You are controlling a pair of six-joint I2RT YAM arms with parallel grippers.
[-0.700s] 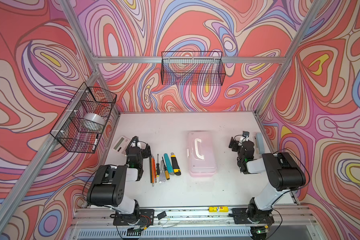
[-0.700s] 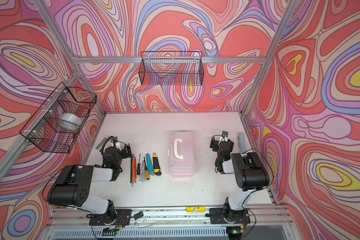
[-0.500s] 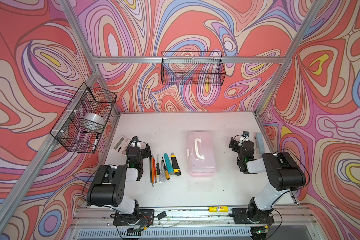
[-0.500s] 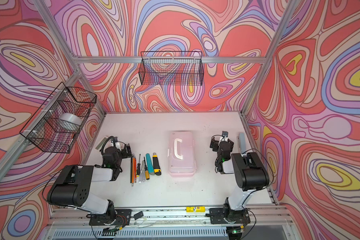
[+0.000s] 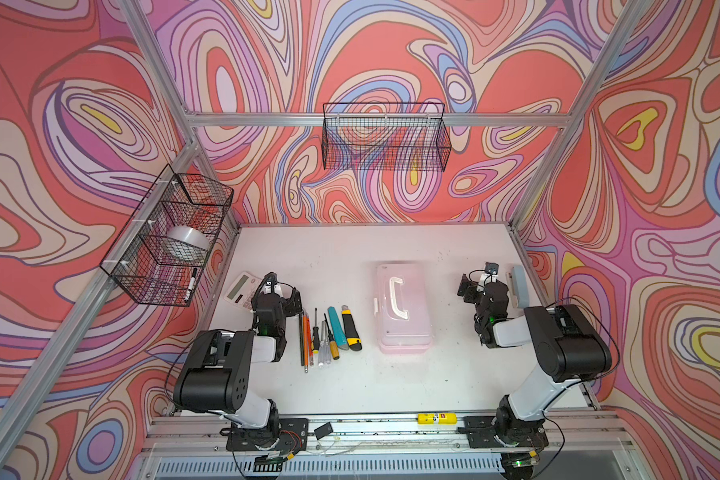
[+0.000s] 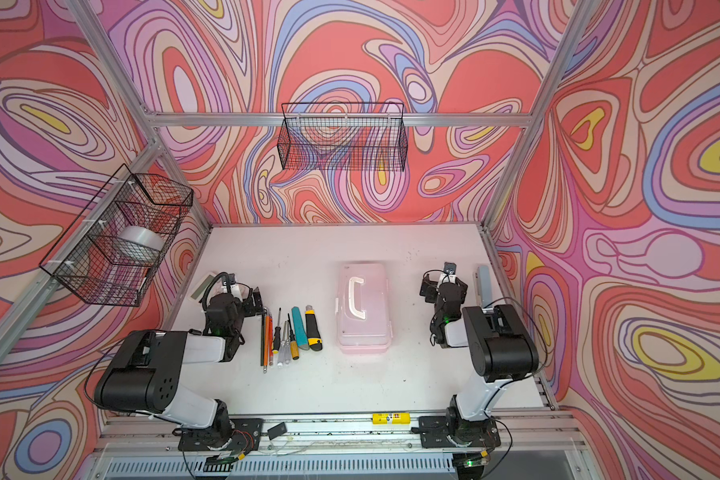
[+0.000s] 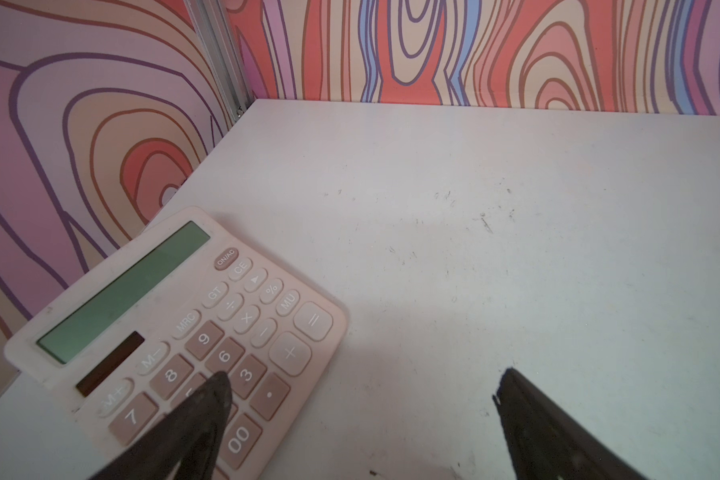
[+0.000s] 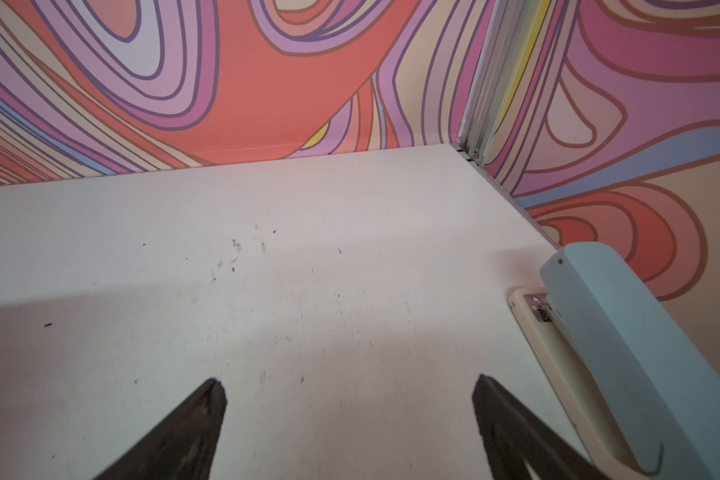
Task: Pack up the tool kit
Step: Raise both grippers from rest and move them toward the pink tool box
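**Tech A:** What state do we log for the end effectors?

**Tech B:** We log the left gripper (image 7: pixel 362 378) with its jaws spread wide and nothing between them. The right gripper (image 8: pixel 348 380) is the same: wide apart and holding nothing. Both hang low over the table (image 5: pixel 350 257).

**Tech A:** What do we find nearest each one?

**Tech B:** In the left wrist view, one finger (image 7: pixel 200 411) of the left gripper overlaps the keys of the white calculator (image 7: pixel 175 316). We cannot tell whether it touches. The grey-blue stapler (image 8: pixel 624 345) lies just beside the right gripper, along the right wall.

**Tech A:** Where do we place the task items?

**Tech B:** In both top views the tool kit (image 5: pixel 408 332) rests on the table between the two arms, apart from both. It is a pink box with its lid shut and the white handle (image 5: pixel 395 297) on top. The loose tools lie in a row on the table between the left arm and the box. In order these are the orange pens (image 5: pixel 307 332), the small screwdrivers (image 5: pixel 316 336), the teal knife (image 5: pixel 337 328) and the yellow-black knife (image 5: pixel 351 328). The yellow-black knife is nearest the box.

**Tech A:** And the containers?

**Tech B:** We note a wire basket (image 5: pixel 136 216) on the left wall. A tape roll (image 5: pixel 186 241) sits in its middle compartment and a black marker (image 5: pixel 191 282) in the nearest one. A second basket (image 5: pixel 383 104) hangs on the back wall.
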